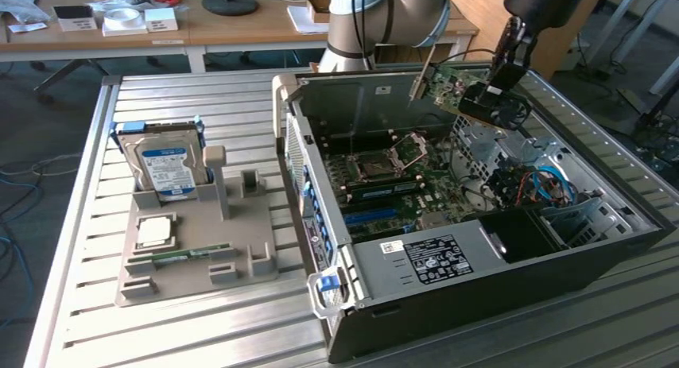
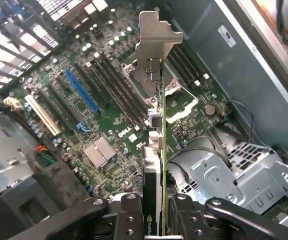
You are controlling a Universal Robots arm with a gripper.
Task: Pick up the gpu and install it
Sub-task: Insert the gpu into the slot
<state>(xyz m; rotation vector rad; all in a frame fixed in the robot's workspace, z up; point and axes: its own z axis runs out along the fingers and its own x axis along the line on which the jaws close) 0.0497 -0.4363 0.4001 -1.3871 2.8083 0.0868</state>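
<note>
slatted table (image 1: 159, 336), gpu (image 1: 459, 83) aloft, wooden desks (image 1: 234, 30)

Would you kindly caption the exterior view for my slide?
The gripper holds the gpu tilted above the open computer case; a hard drive stands in the grey holder alongside.

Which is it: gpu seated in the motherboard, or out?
Out. The gripper holds the gpu in the air over the open computer case, clear of the motherboard and its blue slot.

Pincer (image 2: 157, 214) clamped, arm (image 1: 366, 18) aloft
</note>
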